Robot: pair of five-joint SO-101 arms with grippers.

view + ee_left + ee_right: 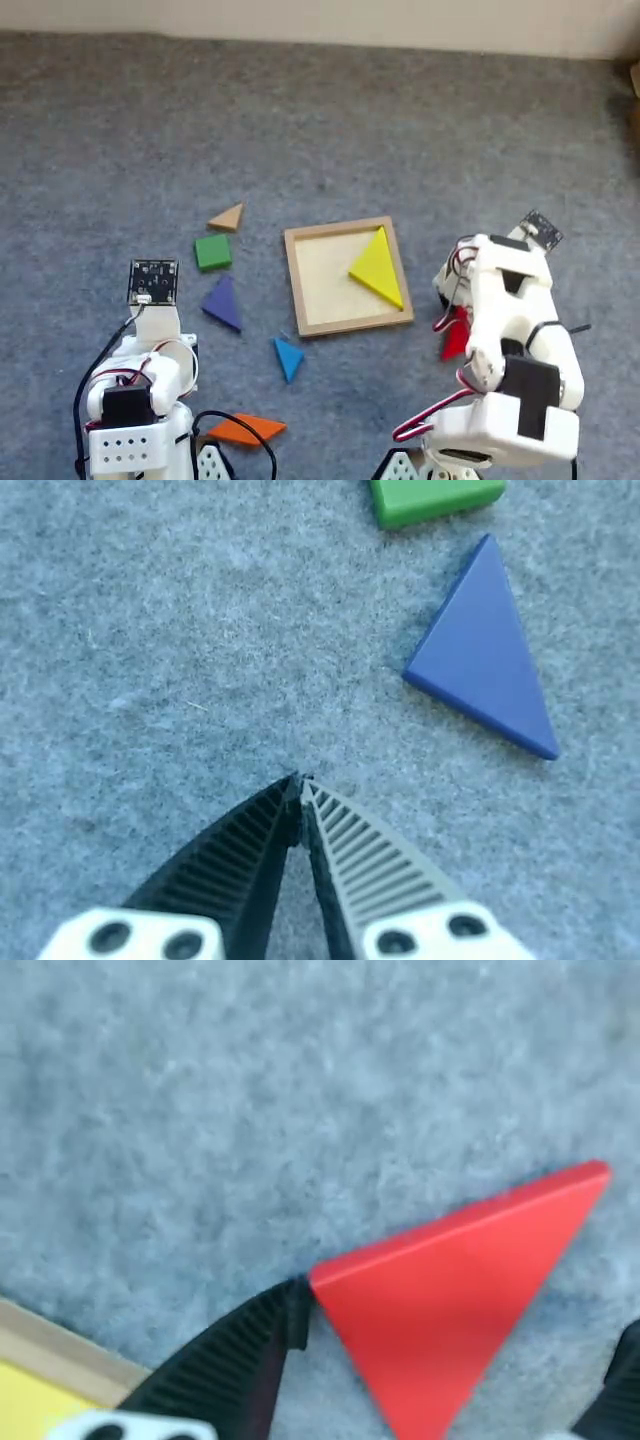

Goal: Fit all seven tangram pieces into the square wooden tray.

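Note:
The square wooden tray lies mid-table with a yellow triangle inside, against its right wall. My right gripper is open and straddles a red triangle flat on the carpet; one fingertip touches the triangle's corner. In the high view the red triangle peeks out beside the right arm. My left gripper is shut on nothing, low over bare carpet, short of the dark blue triangle and the green square.
Left of the tray lie a tan triangle, the green square and the dark blue triangle. A light blue triangle and an orange parallelogram lie nearer the front. The tray's edge shows beside the right gripper.

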